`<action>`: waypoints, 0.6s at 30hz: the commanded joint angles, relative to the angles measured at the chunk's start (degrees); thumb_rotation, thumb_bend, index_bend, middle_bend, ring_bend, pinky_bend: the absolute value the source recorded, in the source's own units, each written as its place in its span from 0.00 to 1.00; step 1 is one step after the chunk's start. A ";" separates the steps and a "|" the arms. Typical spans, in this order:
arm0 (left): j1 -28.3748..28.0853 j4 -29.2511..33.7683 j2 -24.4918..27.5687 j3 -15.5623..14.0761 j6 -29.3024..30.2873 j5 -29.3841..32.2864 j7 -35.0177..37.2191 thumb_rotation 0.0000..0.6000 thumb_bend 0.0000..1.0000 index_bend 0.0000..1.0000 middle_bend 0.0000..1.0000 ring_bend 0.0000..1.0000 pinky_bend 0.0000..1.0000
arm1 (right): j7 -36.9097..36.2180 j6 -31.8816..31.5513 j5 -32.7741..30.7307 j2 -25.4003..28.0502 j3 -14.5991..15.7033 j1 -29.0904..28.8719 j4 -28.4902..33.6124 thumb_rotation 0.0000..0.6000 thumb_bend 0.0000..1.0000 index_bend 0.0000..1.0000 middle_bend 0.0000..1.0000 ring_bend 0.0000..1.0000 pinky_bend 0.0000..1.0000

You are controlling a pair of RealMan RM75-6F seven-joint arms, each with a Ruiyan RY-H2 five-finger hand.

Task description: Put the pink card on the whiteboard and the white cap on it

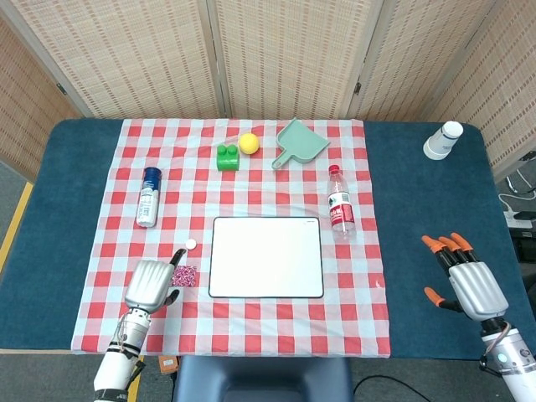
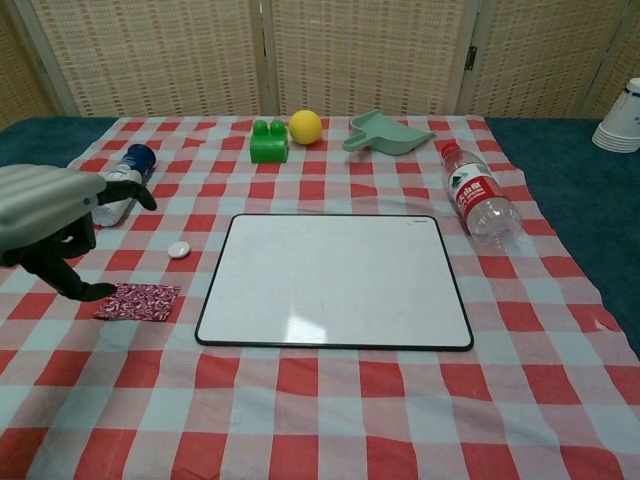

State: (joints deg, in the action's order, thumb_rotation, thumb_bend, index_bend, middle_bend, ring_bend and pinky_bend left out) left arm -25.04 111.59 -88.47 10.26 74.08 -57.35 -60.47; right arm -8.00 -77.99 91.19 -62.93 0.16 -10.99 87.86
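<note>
The pink patterned card (image 2: 139, 301) lies flat on the checked cloth, left of the whiteboard (image 2: 335, 280); in the head view the card (image 1: 185, 275) is partly hidden by my left hand. The small white cap (image 2: 179, 250) sits just above the card, near the board's upper left corner (image 1: 191, 244). My left hand (image 2: 58, 225) hovers over the card's left end with fingers apart and a fingertip close to the card's edge, holding nothing (image 1: 151, 284). My right hand (image 1: 466, 276) hangs open above the blue table at the far right, away from everything.
A spray bottle (image 2: 120, 184) lies left of the cap. A green block (image 2: 268, 141), yellow ball (image 2: 305, 126) and green dustpan (image 2: 386, 133) line the back. A water bottle (image 2: 478, 195) lies right of the whiteboard. Paper cups (image 1: 442, 140) stand at the back right.
</note>
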 commanded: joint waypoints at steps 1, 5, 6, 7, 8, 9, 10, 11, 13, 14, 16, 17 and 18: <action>-4.09 -3.09 -6.60 1.64 2.65 8.06 -6.06 1.00 0.24 0.21 0.99 1.00 1.00 | -0.58 -0.20 0.09 0.28 -0.01 0.06 -0.07 1.00 0.21 0.02 0.14 0.00 0.07; -5.40 -6.59 -9.53 1.10 3.75 9.69 -6.31 1.00 0.25 0.23 0.99 1.00 1.00 | -1.48 -0.50 0.27 0.62 -0.01 0.13 -0.14 1.00 0.21 0.02 0.14 0.00 0.07; -5.59 -7.05 -9.76 1.04 3.54 10.12 -5.93 1.00 0.25 0.24 1.00 1.00 1.00 | -1.63 -0.55 0.29 0.67 -0.01 0.15 -0.17 1.00 0.21 0.02 0.14 0.00 0.07; -5.82 -7.59 -9.91 0.90 3.40 10.25 -5.67 1.00 0.25 0.24 1.00 1.00 1.00 | -1.74 -0.57 0.33 0.70 0.01 0.15 -0.20 1.00 0.21 0.02 0.14 0.00 0.07; -6.03 -8.21 -10.05 0.68 3.40 10.11 -5.48 1.00 0.25 0.25 1.00 1.00 1.00 | -1.83 -0.58 0.37 0.73 0.03 0.16 -0.21 1.00 0.21 0.02 0.14 0.00 0.07; -6.25 -8.97 -10.25 0.38 3.53 9.89 -5.20 1.00 0.25 0.26 1.00 1.00 1.00 | -1.91 -0.59 0.42 0.76 0.05 0.15 -0.22 1.00 0.21 0.02 0.14 0.00 0.07; -6.37 -9.40 -10.36 0.25 3.62 9.89 -4.96 1.00 0.25 0.26 1.00 1.00 1.00 | -1.92 -0.60 0.46 0.76 0.06 0.15 -0.22 1.00 0.21 0.02 0.14 0.00 0.07; -6.52 -9.67 -10.35 0.16 3.65 10.18 -4.77 1.00 0.25 0.26 1.00 1.00 1.00 | -1.90 -0.60 0.48 0.76 0.07 0.14 -0.23 1.00 0.21 0.02 0.14 0.00 0.07; -6.83 -9.58 -10.01 0.06 3.60 10.81 -4.80 1.00 0.25 0.26 1.00 1.00 1.00 | -1.83 -0.53 0.45 0.72 0.07 0.12 -0.24 1.00 0.21 0.02 0.14 0.00 0.07; -6.98 -9.45 -9.76 -0.05 3.61 11.05 -4.90 1.00 0.25 0.26 1.00 1.00 1.00 | -1.79 -0.50 0.40 0.70 0.05 0.11 -0.22 1.00 0.21 0.02 0.14 0.00 0.07; -7.33 -9.11 -9.19 -0.37 3.54 11.71 -5.16 1.00 0.24 0.26 1.00 1.00 1.00 | -1.65 -0.45 0.34 0.66 0.02 0.08 -0.20 1.00 0.21 0.02 0.14 0.00 0.07; -7.53 -9.01 -8.89 -0.54 3.44 12.01 -5.39 1.00 0.24 0.26 1.00 1.00 1.00 | -1.59 -0.45 0.33 0.64 0.01 0.08 -0.18 1.00 0.21 0.02 0.14 0.00 0.07; -7.81 -8.97 -8.52 -0.79 3.31 12.34 -5.73 1.00 0.24 0.26 1.00 1.00 1.00 | -1.50 -0.45 0.33 0.61 0.02 0.09 -0.16 1.00 0.21 0.02 0.14 0.00 0.07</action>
State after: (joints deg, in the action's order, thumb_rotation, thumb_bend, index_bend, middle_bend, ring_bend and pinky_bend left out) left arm -32.68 102.52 -97.18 9.63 77.49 -45.20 -66.02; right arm -9.49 -78.43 91.52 -62.31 0.18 -10.91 87.70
